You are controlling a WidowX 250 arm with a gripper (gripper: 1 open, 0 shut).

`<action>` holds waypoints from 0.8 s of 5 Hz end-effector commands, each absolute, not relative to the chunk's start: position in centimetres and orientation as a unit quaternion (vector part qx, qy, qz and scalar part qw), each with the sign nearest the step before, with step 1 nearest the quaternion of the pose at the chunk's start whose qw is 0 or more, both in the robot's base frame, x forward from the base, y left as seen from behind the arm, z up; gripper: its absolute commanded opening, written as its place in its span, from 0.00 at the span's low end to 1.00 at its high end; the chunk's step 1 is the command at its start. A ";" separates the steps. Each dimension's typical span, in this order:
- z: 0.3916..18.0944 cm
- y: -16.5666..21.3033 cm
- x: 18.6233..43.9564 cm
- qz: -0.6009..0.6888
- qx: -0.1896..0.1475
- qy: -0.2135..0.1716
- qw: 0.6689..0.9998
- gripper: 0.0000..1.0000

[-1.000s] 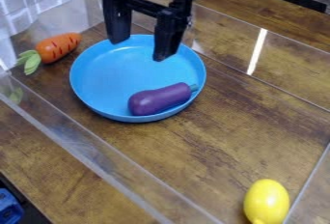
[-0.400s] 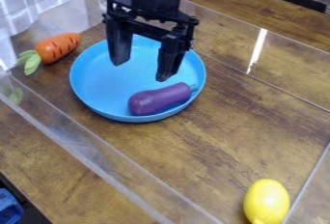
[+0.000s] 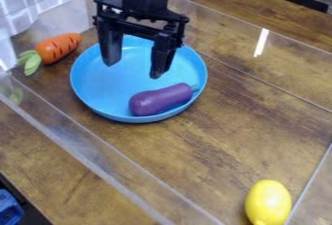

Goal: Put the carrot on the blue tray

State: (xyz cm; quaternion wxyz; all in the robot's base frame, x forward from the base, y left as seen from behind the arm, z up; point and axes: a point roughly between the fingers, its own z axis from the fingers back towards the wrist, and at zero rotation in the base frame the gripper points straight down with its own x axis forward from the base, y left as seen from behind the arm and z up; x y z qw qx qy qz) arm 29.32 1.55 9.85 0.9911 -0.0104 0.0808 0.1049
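The orange carrot (image 3: 54, 47) with its pale green top lies on the wooden table at the far left, just outside the blue tray (image 3: 101, 91). My gripper (image 3: 134, 62) hangs over the tray's back half, black fingers spread wide and open, with nothing between them. It stands to the right of the carrot, apart from it. A purple eggplant (image 3: 161, 99) rests inside the tray near its right rim.
A yellow lemon (image 3: 269, 203) sits near the front right corner of the table. Clear acrylic walls run along the left side and across the front of the wooden surface.
The gripper has dropped lower over the tray and shifted slightly left toward the carrot side. Carrot, eggplant and lemon have not moved.
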 end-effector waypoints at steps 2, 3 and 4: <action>9.9 3.6 29.4 0.148 -0.016 0.066 0.987 1.00; 9.6 5.1 29.4 0.157 -0.018 0.066 0.985 1.00; 10.5 6.3 29.6 0.154 -0.022 0.065 0.986 1.00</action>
